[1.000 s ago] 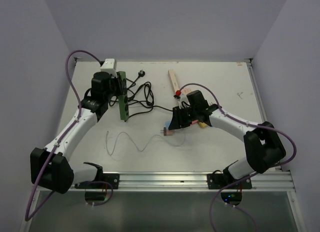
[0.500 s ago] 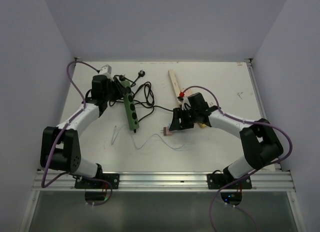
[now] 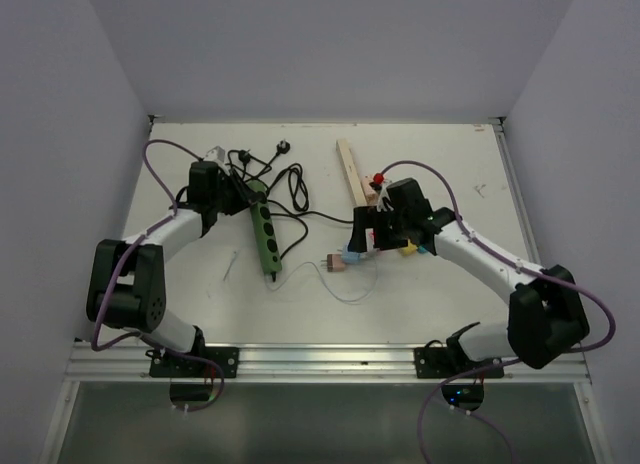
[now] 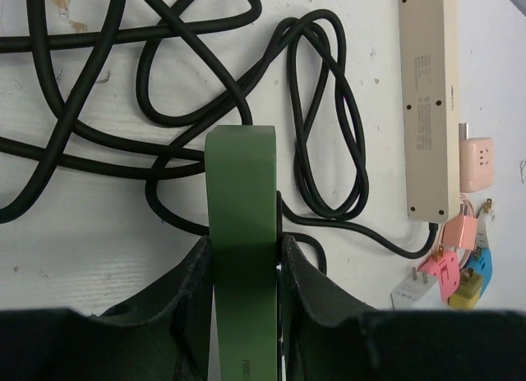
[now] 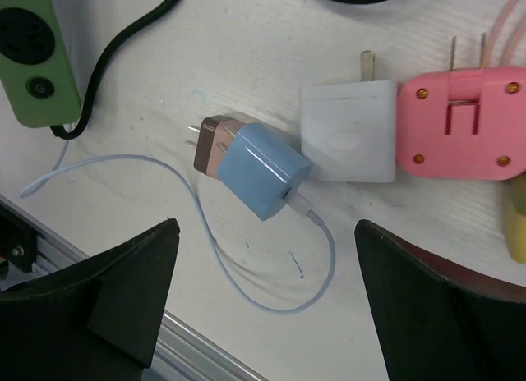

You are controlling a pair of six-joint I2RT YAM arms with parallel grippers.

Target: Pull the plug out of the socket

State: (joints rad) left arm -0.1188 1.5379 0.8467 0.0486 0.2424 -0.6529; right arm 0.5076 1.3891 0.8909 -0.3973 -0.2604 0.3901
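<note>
at the left of the bench [image 3: 460, 174], the green power strip [image 4: 240, 176] is pinched by the left tool [image 4: 242, 250], likely as an anchor; near its end, the blue charger plug [image 5: 263, 172] is laid free under the wide-spread right tool [image 5: 265, 233].

Dark green plastic power strip [image 4: 241, 200]: matt, smooth, faint moulded lettering. Black round cord [image 4: 70, 98]: rubbery sheath, smooth, slight sheen. Long beige plastic power strip [image 4: 431, 102]: satin finish, small printed txt. Light blue plastic charger cube [image 5: 265, 172]: smooth, semi-gloss; bare metal prongs. White square plastic adapter [image 5: 348, 132]: matt, scuffed grey. Pink flat plastic plug [image 5: 460, 122]: glossy, w/ brass-coloured rivets. Thin pale blue cable [image 5: 123, 157]: smooth sheath. White table top [image 5: 214, 52]: matt, scratched & speckled. Silver metal rail [image 3: 330, 359]: ribbed, alu. look, dull sheen.
</note>
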